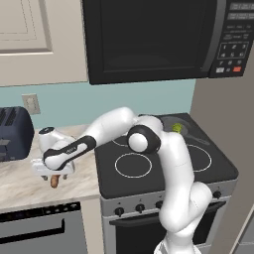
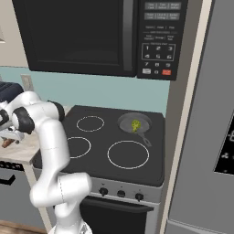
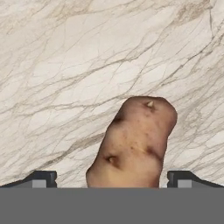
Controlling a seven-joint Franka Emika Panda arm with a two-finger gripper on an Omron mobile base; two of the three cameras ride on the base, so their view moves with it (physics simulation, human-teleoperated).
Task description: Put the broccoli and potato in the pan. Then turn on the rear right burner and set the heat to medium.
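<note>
Arm reaches left from the stove (image 1: 163,183), hand low over the marble tabletop (image 1: 20,183). Gripper (image 1: 54,177) points down at the potato (image 1: 54,181), which lies flat on the tabletop just left of the stove. In the hand view the potato (image 3: 133,142) sits between the two dark fingertips (image 3: 41,178), one on each side with a gap to it; gripper is wide open and grips nothing. Broccoli (image 2: 135,124) already lies in the pan (image 2: 128,119), which sits on the rear right burner with its handle pointing toward the front right. Stove knobs (image 2: 121,194) run along the front panel. Toaster (image 1: 14,133) stands at the left end of the tabletop, microwave (image 1: 154,37) hangs above the stove.
</note>
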